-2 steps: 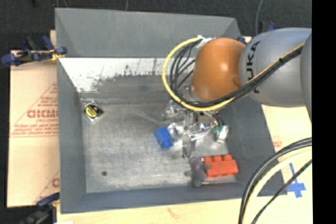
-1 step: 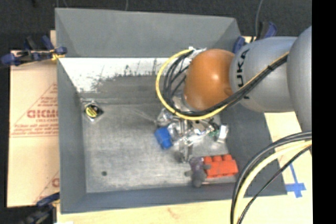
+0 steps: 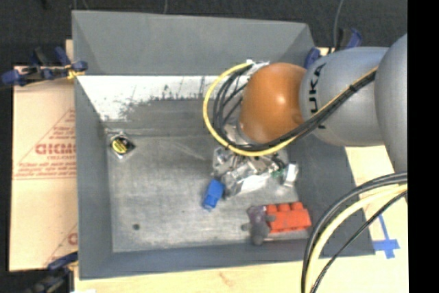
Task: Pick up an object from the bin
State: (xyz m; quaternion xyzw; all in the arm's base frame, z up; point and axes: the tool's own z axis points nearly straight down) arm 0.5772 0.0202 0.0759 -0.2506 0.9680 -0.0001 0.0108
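The claw (image 3: 236, 173) hangs low in the bin (image 3: 164, 209), right of the middle of its floor. It sits under the arm's round orange cover (image 3: 271, 103), which hides its upper part. What shows below the cover is a tangle of bright metal, and whether the claw is released, clenched or grasping something cannot be told.

Three things lie closest to it:
- A small blue block (image 3: 212, 194) lies just beside the claw, toward the bin's near edge and slightly left, tilted on the grey floor. It cannot be made out whether the claw touches it.
- A white and green object (image 3: 285, 173) lies close against the claw's metal on the side toward the bin's right wall.
- A red block with a grey end piece (image 3: 280, 217) rests near the bin's near right corner, apart from the claw.

Well away, toward the bin's left wall and about midway along it, lies a small round yellow and black thing (image 3: 121, 145).

Yellow and black cables (image 3: 218, 103) loop around the cover, and the grey arm (image 3: 350, 96) comes in over the bin's right rim.
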